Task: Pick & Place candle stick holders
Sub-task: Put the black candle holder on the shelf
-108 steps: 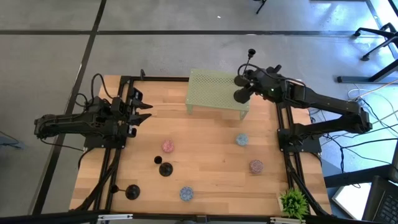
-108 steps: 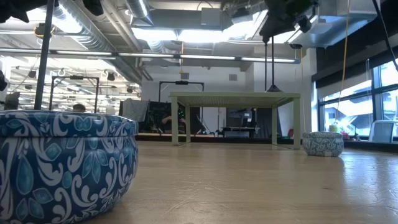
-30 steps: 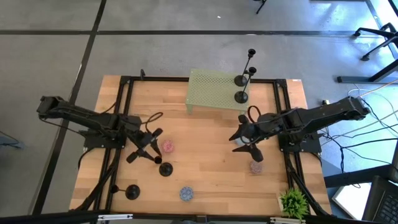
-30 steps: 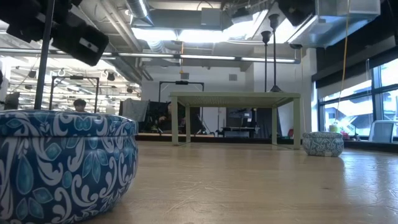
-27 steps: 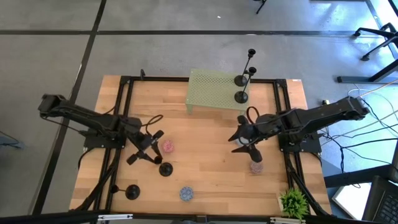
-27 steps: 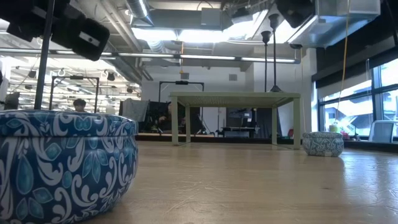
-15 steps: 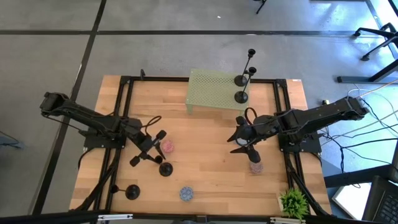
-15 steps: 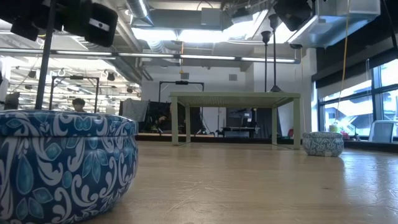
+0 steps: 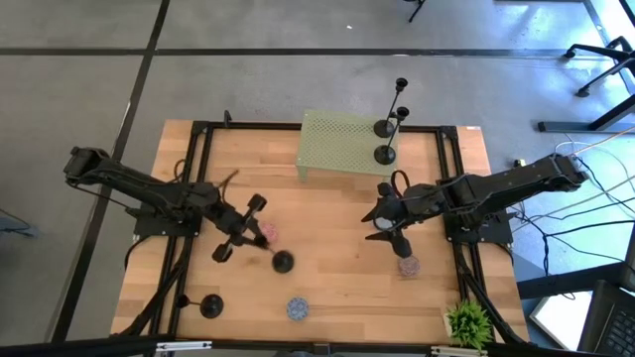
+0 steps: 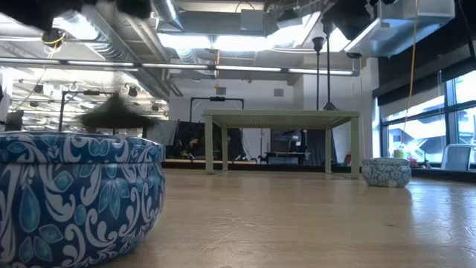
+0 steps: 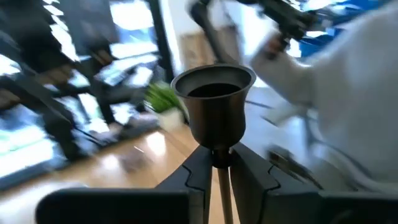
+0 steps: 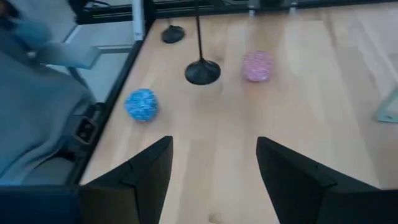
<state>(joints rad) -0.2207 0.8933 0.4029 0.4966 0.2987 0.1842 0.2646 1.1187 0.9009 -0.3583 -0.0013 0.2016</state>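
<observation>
One candle stick holder (image 11: 214, 102) in left tool (image 11: 216, 163)

My left arm stretches from the table's left edge toward the middle, elbow bent. My left gripper (image 9: 238, 230) sits over the left-centre of the table, its fingers (image 11: 186, 180) pinched on a thin stem. My right arm reaches in from the right edge, my right gripper (image 9: 382, 220) over the right-centre, fingers (image 12: 146, 165) spread apart with nothing between them.
</observation>
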